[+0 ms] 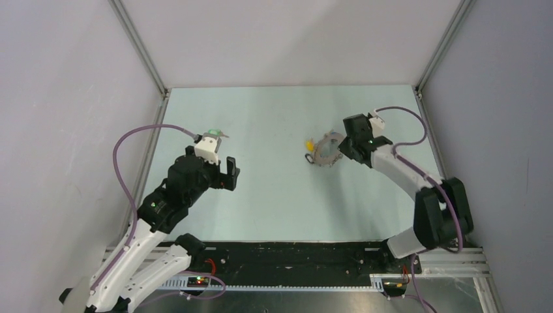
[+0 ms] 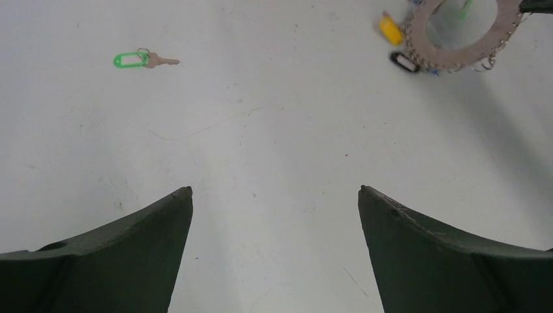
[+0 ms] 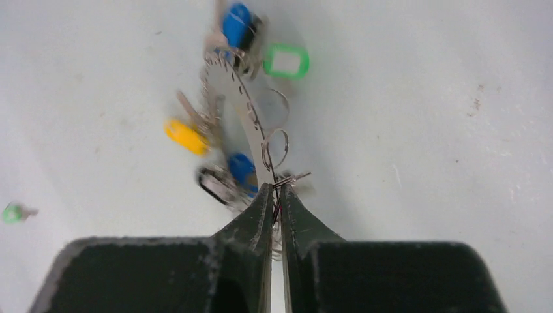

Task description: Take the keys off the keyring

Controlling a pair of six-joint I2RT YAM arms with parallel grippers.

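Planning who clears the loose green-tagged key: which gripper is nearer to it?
Left. The loose green key lies ahead of the open left gripper; the right gripper is across the table, shut on the keyring.

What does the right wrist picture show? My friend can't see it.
The right tool, dark and pinched shut, grips the rim of the silvery keyring, which is seen almost edge-on. Small keys with blue, yellow, green and black heads cluster around the ring against a pale table. One green-tagged key lies apart at the far left.
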